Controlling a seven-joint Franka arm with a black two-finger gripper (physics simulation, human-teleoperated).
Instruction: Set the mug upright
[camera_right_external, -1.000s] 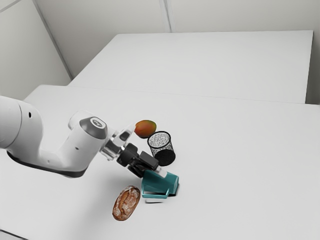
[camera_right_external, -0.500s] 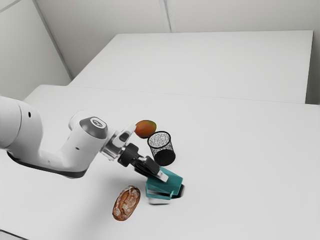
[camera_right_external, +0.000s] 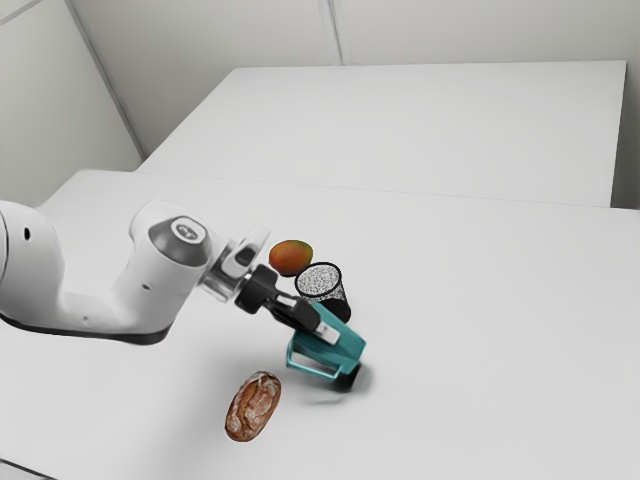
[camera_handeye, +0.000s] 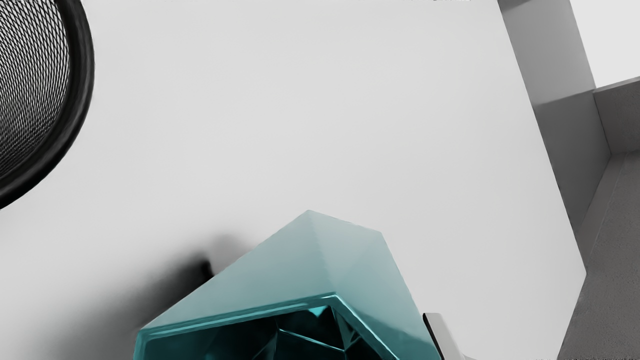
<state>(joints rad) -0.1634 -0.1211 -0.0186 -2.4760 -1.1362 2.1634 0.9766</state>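
Observation:
My gripper (camera_right_external: 322, 330) is shut on the teal mug (camera_right_external: 338, 350), which hangs tilted just off the white table with its handle facing the bread's side. A shadow lies under the mug. From the wrist view I look partly into the mug (camera_handeye: 320, 265), its faceted wall and dark opening near the gripper (camera_handeye: 320, 345). One light-coloured fingertip (camera_handeye: 442, 335) rests along the mug's outer side; the other finger is hidden behind the mug there.
A black mesh cup (camera_right_external: 322, 282) stands close behind the mug, its rim (camera_handeye: 82, 90) near my hand's camera. Beyond it is a mango (camera_right_external: 291, 257). A brown bread loaf (camera_right_external: 253, 406) lies on the table (camera_right_external: 480, 330) toward the exterior view's lower left.
The mug, held in my gripper, has risen off the table and turned to a steeper tilt, shifting nearer the mesh cup in the exterior view. The arm has drawn back slightly.

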